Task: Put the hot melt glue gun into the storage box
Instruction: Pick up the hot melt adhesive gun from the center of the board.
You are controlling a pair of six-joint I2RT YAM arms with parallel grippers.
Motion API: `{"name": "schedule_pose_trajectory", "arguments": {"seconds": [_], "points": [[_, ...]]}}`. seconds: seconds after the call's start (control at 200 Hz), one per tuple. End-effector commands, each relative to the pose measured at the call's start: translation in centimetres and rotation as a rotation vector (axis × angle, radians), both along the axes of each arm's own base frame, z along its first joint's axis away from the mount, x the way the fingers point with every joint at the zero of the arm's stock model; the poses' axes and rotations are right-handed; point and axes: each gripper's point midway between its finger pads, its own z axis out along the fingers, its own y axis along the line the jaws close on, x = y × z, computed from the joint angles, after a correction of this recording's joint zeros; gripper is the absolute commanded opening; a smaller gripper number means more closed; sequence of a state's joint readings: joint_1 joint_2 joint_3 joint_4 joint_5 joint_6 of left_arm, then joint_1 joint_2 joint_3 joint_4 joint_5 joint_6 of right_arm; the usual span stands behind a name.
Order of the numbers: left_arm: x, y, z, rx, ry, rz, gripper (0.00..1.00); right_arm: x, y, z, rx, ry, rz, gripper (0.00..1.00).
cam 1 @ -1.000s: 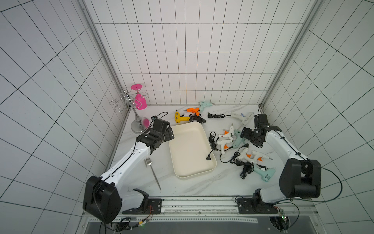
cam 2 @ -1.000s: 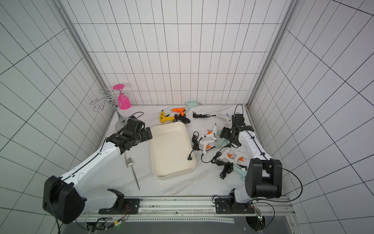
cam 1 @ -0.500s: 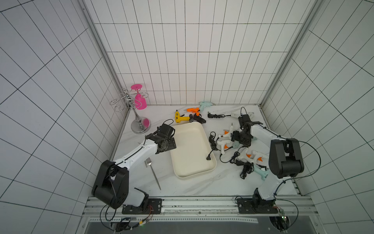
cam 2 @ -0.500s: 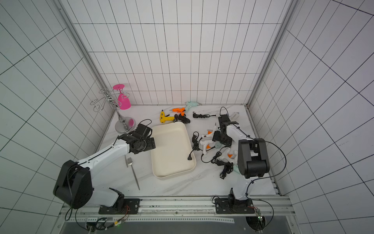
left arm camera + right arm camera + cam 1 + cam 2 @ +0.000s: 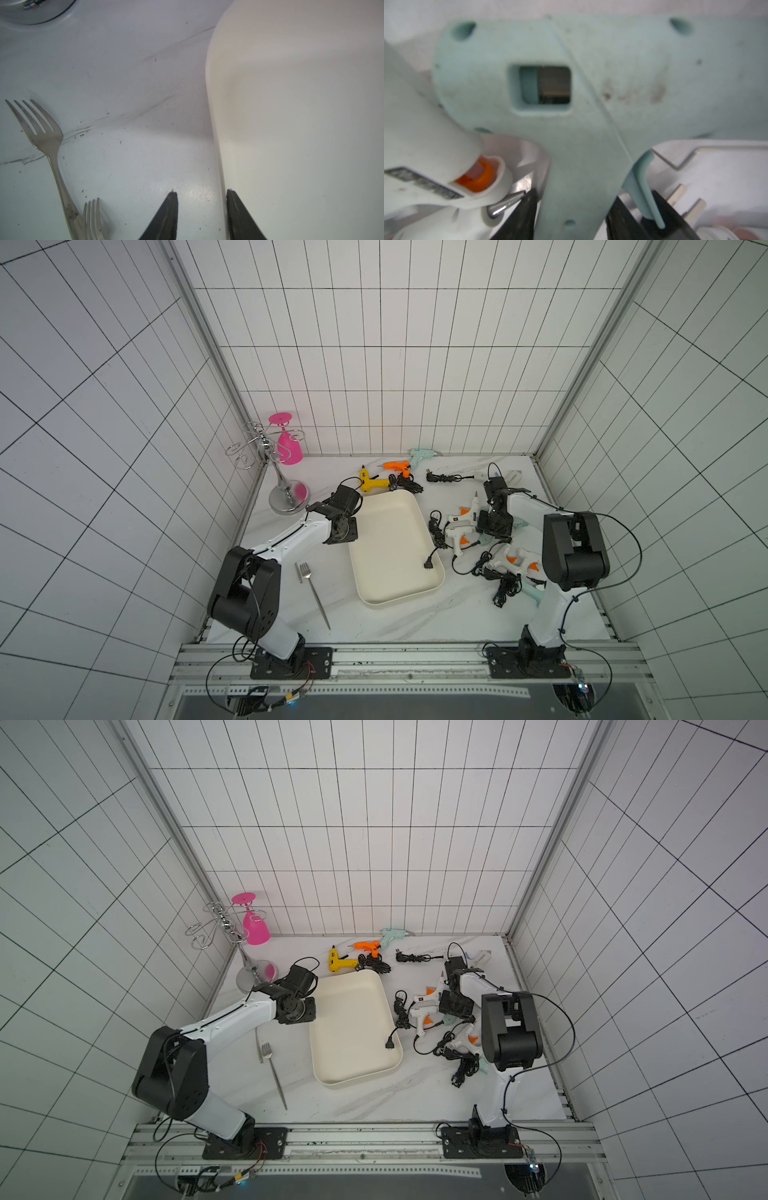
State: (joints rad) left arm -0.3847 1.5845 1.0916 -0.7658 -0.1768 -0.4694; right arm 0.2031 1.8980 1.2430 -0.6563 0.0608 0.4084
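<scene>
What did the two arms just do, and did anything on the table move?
The left gripper came down to the storage box, and its narrowing jaws now straddle the rim on that arm's side. The right gripper moved inward and down, closing on the handle of the mint-green glue gun. The box, the fork and the yellow glue gun stayed put.

High stereo pair; two close wrist-cams

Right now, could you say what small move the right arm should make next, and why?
Probably close the right gripper on the mint glue gun: its jaws flank the handle closely, no firm pinch shows, and the storage box holds no gun.
</scene>
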Motion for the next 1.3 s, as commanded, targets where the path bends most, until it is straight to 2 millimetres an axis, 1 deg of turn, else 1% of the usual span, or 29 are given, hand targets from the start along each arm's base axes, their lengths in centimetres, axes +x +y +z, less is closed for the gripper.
{"name": "schedule_pose_trajectory", "arguments": {"seconds": [0.0, 0.07, 0.095, 0.19, 0.285, 0.305, 0.325, 0.4, 0.44, 0.445, 0.475, 0.505, 0.555, 0.645, 0.704, 0.784, 0.859, 0.899, 0.949, 1.014, 1.129, 1.194, 1.294], "points": [[1.7, 1.0, 1.1, 0.059, -0.044, -0.038, 0.36, 0.6, -0.2, -0.5, -0.019, -0.008, -0.004, 0.41], [2.2, 0.8, 1.6, 0.059, -0.059, -0.061, 0.35, 0.6, -0.7, 0.6, -0.038, -0.036, -0.007, 0.39], [2.3, 0.8, 1.8, 0.057, -0.064, -0.066, 0.35, 0.7, -0.9, 1.1, -0.048, -0.048, -0.005, 0.34], [2.9, 0.4, 2.4, 0.050, -0.090, -0.088, 0.36, 0.5, -1.9, 3.3, -0.095, -0.099, 0.002, 0.25], [3.6, 0.0, 2.7, 0.043, -0.106, -0.111, 0.36, 0.2, -2.7, 5.7, -0.125, -0.139, 0.017, 0.24], [3.8, 0.0, 2.8, 0.044, -0.105, -0.116, 0.36, 0.1, -2.8, 6.2, -0.129, -0.146, 0.020, 0.21], [3.9, -0.2, 2.7, 0.044, -0.103, -0.122, 0.37, 0.1, -2.9, 6.7, -0.132, -0.153, 0.023, 0.20], [4.2, -0.4, 2.9, 0.043, -0.087, -0.128, 0.38, -0.1, -3.1, 8.5, -0.138, -0.183, 0.035, 0.19], [4.3, -0.6, 3.4, 0.036, -0.091, -0.126, 0.38, 0.0, -3.1, 9.5, -0.140, -0.208, 0.040, 0.19], [4.3, -0.6, 3.4, 0.035, -0.092, -0.124, 0.38, -0.2, -3.1, 9.5, -0.141, -0.199, 0.042, 0.19], [4.3, -0.7, 4.1, 0.025, -0.108, -0.117, 0.39, -0.5, -3.2, 10.0, -0.143, -0.194, 0.047, 0.19], [4.2, -0.8, 4.9, 0.013, -0.126, -0.108, 0.43, -0.7, -3.2, 10.7, -0.143, -0.199, 0.052, 0.19], [4.2, -0.9, 6.5, -0.011, -0.167, -0.096, 0.53, -0.8, -3.2, 11.8, -0.141, -0.214, 0.057, 0.18], [3.8, -1.6, 10.3, -0.070, -0.259, -0.097, 0.66, -1.0, -3.3, 14.1, -0.157, -0.249, 0.069, 0.18], [3.5, -2.4, 12.8, -0.110, -0.318, -0.122, 0.71, -1.0, -3.5, 15.7, -0.168, -0.284, 0.071, 0.18], [3.0, -3.6, 15.6, -0.166, -0.392, -0.156, 0.75, -0.6, -3.4, 17.8, -0.160, -0.338, 0.077, 0.18], [2.3, -5.6, 18.4, -0.235, -0.460, -0.212, 0.77, -0.4, -2.4, 19.8, -0.123, -0.378, 0.096, 0.18], [1.8, -6.8, 19.7, -0.277, -0.494, -0.248, 0.78, -0.4, -1.4, 20.9, -0.100, -0.406, 0.121, 0.15], [1.2, -8.2, 21.6, -0.335, -0.547, -0.295, 0.80, -0.4, -0.1, 22.4, -0.080, -0.454, 0.153, 0.16], [0.3, -10.1, 23.5, -0.424, -0.600, -0.353, 0.83, -0.5, 1.8, 24.4, -0.052, -0.518, 0.196, 0.15], [-1.1, -13.1, 25.6, -0.591, -0.653, -0.452, 0.85, -1.1, 5.2, 27.2, 0.015, -0.594, 0.286, 0.15], [-1.7, -14.7, 26.3, -0.661, -0.657, -0.503, 0.86, -1.8, 7.3, 28.3, 0.055, -0.623, 0.347, 0.15], [-2.5, -17.3, 27.2, -0.718, -0.651, -0.587, 0.86, -3.3, 10.4, 29.7, 0.095, -0.672, 0.444, 0.15]]}}
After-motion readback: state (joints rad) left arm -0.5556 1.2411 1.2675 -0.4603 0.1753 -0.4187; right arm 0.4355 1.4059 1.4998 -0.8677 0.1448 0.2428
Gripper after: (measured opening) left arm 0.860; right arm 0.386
